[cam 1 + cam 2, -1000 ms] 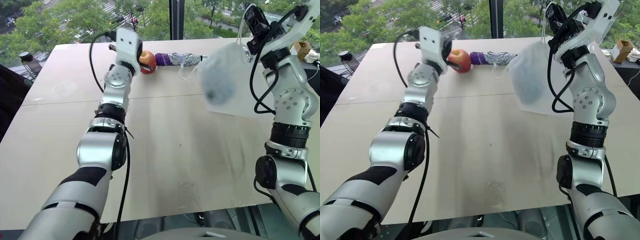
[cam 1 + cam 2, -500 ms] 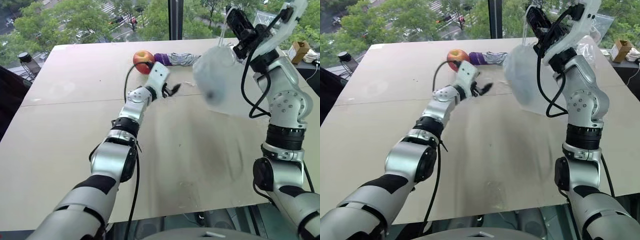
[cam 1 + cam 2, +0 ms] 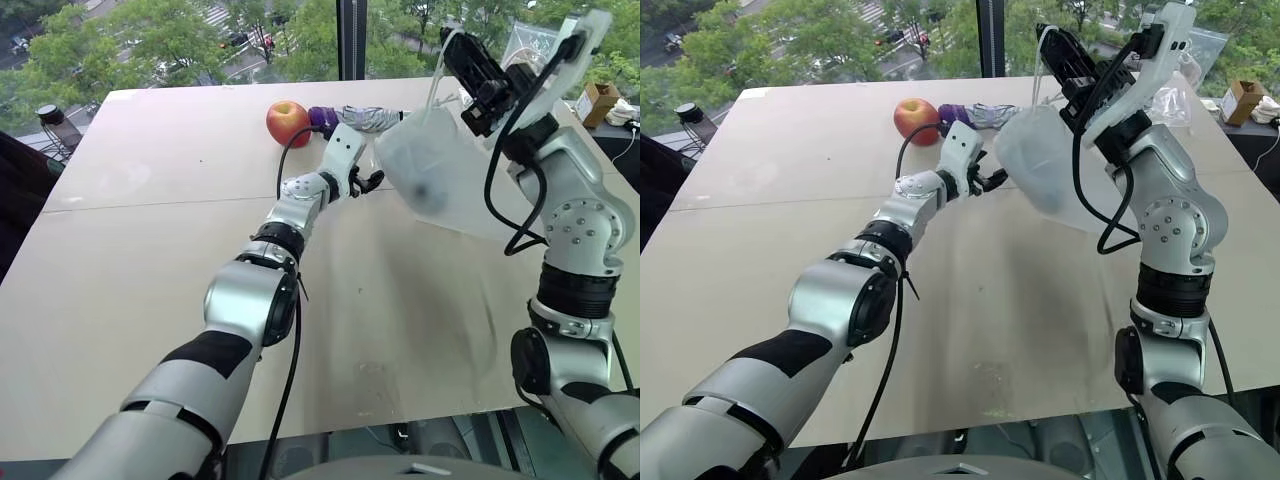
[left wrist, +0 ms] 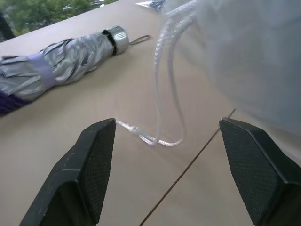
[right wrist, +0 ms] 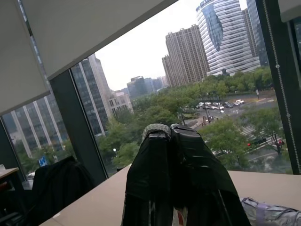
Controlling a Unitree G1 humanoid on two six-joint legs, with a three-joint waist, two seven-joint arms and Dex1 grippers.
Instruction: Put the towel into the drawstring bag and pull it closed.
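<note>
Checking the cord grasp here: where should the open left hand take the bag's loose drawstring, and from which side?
Best at the drawstring loop trailing on the table below the drawstring bag, near its knot. The left hand already straddles it, jaws open, so probably straight ahead and low, from the side away from the bag.

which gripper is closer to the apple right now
Left. The left gripper is open over the table just right of the apple, near the bag's cord. The right gripper, shut, is raised farther right, with the drawstring bag hanging below it.
</note>
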